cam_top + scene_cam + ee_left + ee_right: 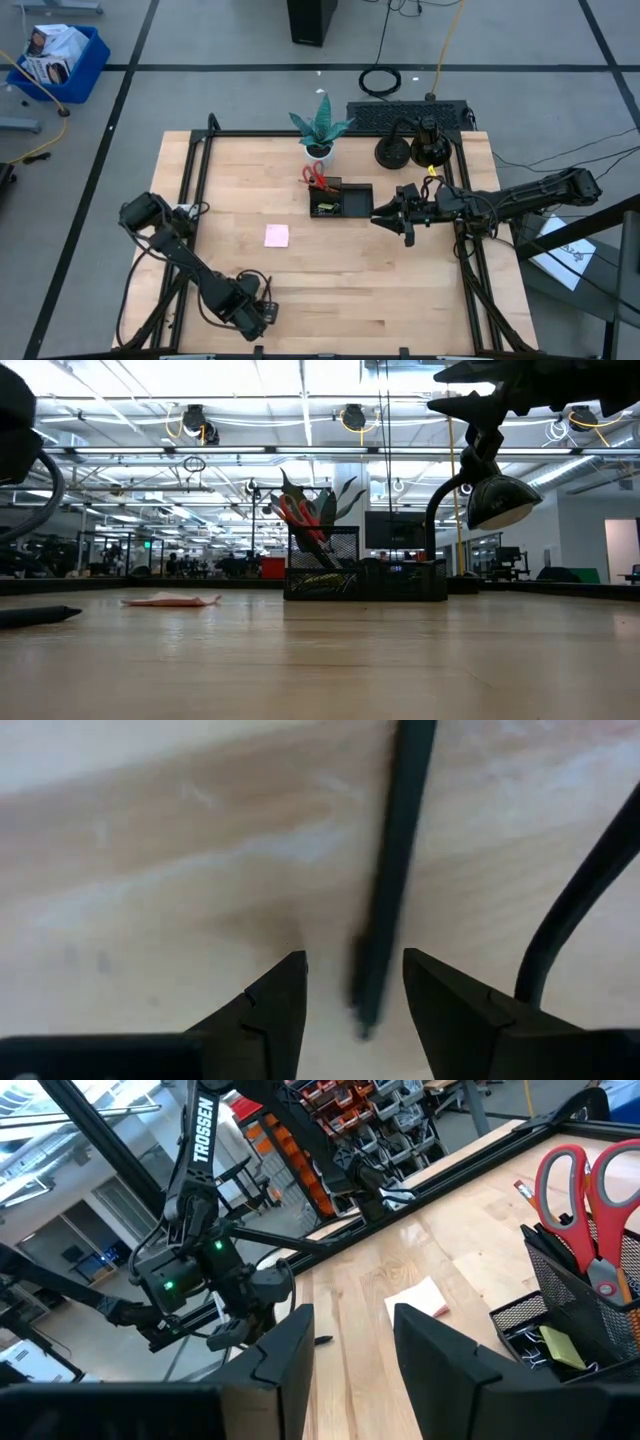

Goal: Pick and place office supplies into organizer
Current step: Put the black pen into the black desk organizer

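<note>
Hovering open over a black pen (392,880) on the counter (350,270), the left end effector (355,995) sits well apart from the organizer (340,200). High above the counter, the right end effector (384,216) hangs open and empty.

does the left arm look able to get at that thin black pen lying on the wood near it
Probably yes. The left gripper hangs just above the thin black pen, open fingers either side of its near end, with only bare wooden table around. A black cable runs close by but does not cross the pen.
</note>
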Robot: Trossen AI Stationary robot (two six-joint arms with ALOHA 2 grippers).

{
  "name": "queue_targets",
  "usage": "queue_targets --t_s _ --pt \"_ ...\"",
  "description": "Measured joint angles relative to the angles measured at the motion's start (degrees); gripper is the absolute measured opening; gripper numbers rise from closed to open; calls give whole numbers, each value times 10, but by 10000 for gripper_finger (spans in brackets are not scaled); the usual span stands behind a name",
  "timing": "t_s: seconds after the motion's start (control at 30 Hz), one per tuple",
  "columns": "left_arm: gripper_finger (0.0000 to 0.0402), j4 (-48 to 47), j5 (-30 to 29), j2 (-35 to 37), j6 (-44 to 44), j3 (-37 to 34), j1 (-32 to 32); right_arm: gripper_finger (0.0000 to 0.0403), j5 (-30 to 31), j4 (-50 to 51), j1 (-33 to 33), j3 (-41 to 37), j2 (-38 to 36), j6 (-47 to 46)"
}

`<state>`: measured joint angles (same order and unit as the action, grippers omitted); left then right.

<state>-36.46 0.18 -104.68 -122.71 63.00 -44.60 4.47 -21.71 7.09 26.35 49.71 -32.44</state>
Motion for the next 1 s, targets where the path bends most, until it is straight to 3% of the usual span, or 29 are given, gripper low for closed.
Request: queue_targets --t_s 0.3,0.63,0.8,1.0 --pt "105 1 4 -8 56 0 12 130 0 6 0 0 0 1" --pt "36 78 16 -37 61 2 9 130 0 4 0 0 0 -12" --pt "24 85 -36 -28 68 2 13 130 0 -8 0 0 0 -24" --pt "31 96 -55 -25 84 0 32 130 0 -8 0 0 0 -34"
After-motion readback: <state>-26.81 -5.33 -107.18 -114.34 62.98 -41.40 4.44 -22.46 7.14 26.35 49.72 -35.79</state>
